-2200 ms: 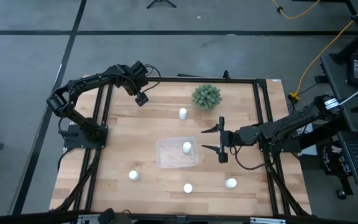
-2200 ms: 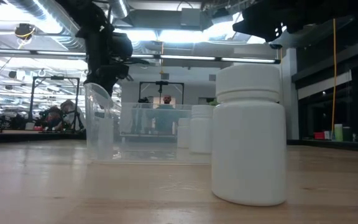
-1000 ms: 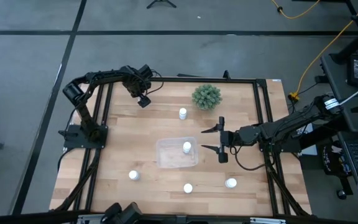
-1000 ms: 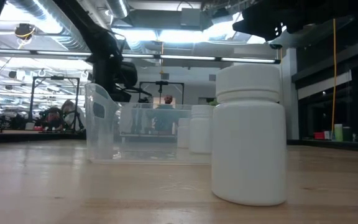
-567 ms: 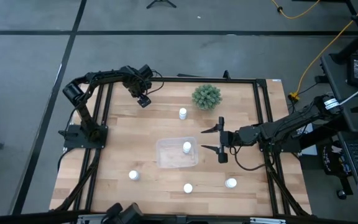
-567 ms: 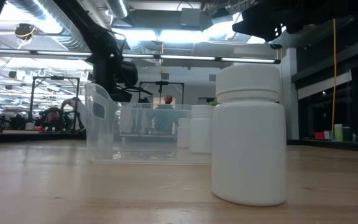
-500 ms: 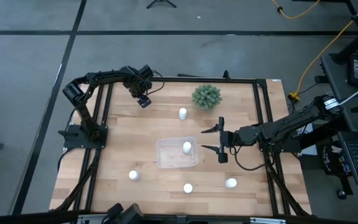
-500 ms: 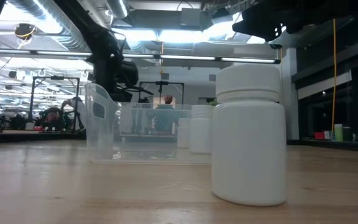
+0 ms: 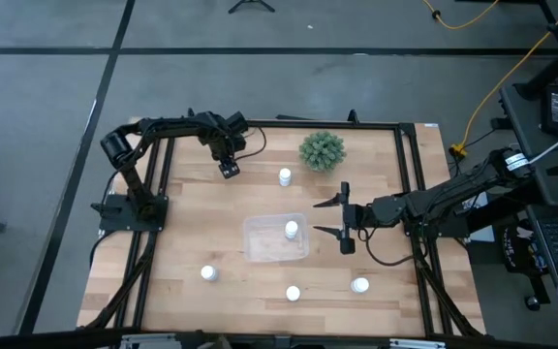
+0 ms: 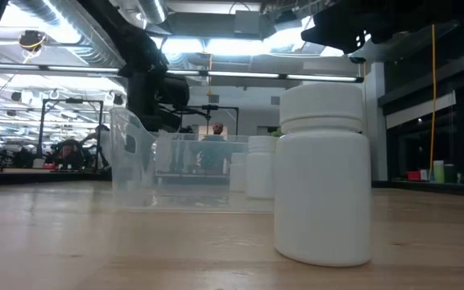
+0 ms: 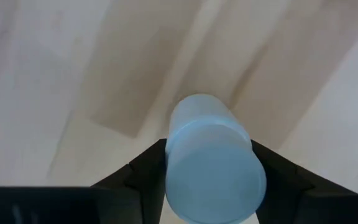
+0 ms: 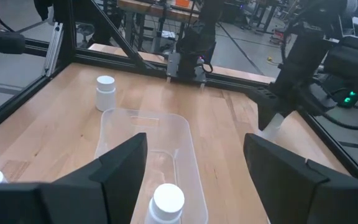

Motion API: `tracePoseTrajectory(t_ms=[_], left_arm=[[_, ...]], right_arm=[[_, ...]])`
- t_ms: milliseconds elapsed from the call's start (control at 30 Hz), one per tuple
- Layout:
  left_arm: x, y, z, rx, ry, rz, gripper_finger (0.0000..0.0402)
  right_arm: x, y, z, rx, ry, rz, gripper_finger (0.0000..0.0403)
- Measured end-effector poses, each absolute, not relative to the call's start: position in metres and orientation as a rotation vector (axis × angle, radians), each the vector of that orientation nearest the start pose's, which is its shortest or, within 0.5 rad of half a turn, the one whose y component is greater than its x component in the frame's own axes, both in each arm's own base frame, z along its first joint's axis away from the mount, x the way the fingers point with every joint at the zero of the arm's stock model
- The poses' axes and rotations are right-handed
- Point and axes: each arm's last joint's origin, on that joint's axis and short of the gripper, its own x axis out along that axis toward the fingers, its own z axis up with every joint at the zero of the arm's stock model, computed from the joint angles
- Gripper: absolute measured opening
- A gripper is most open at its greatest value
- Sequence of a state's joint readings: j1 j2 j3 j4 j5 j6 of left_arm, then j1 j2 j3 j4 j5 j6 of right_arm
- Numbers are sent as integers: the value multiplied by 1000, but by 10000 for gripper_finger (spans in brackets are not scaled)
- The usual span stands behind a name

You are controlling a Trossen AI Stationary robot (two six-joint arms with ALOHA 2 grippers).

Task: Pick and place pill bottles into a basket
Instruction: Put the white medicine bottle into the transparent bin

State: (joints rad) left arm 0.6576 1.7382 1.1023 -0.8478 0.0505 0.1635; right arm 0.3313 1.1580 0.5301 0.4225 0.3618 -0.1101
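Left gripper (image 11: 210, 186): fingers (image 11: 143, 171) pinch a pill bottle (image 11: 211, 158) between them, held above bare wood surface (image 9: 182, 233). Right gripper (image 9: 341, 217): fingers spread wide, clear basket (image 9: 275, 238) just ahead w/ one bottle (image 9: 292, 230) inside. Other bottles stand loose around basket; green spiky plant (image 9: 322, 150) beyond.

No text, label, brand, number or sign can be read anywhere in these views. The pill bottles (image 10: 322, 173) show plain white sides and caps with no print that can be made out, including the one between the left gripper's (image 11: 211, 186) fingers. The clear basket (image 9: 275, 238) and the wooden counter (image 9: 192, 223) carry no marking. Things in the room behind are too small and blurred to read.
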Motion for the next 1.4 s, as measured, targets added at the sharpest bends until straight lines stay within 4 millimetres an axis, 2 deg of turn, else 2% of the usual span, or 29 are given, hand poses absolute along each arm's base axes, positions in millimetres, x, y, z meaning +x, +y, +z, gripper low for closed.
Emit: tracePoseTrajectory(t_ms=[233,333,467,667,867,967,1167,1400], left_arm=[[258,161,172,-309,1444,287,175],[262,151,180,-268,1425,261,175],[264,138,197,-221,1373,244,175],[258,114,233,-170,1249,236,175],[250,78,267,-113,1113,138,175],[249,59,277,-103,1071,101,175],[256,21,281,-67,1038,-6,175],[276,-17,279,-15,1014,-123,175]], right_arm=[[231,69,231,-180,195,-20,271],[231,69,230,-180,195,-20,271],[231,69,231,-180,195,-20,271],[231,69,230,-180,196,-20,271],[231,69,230,-180,195,-20,271],[231,69,231,-179,194,-20,271],[231,69,231,-177,188,-20,271],[231,69,232,-177,176,-20,271]])
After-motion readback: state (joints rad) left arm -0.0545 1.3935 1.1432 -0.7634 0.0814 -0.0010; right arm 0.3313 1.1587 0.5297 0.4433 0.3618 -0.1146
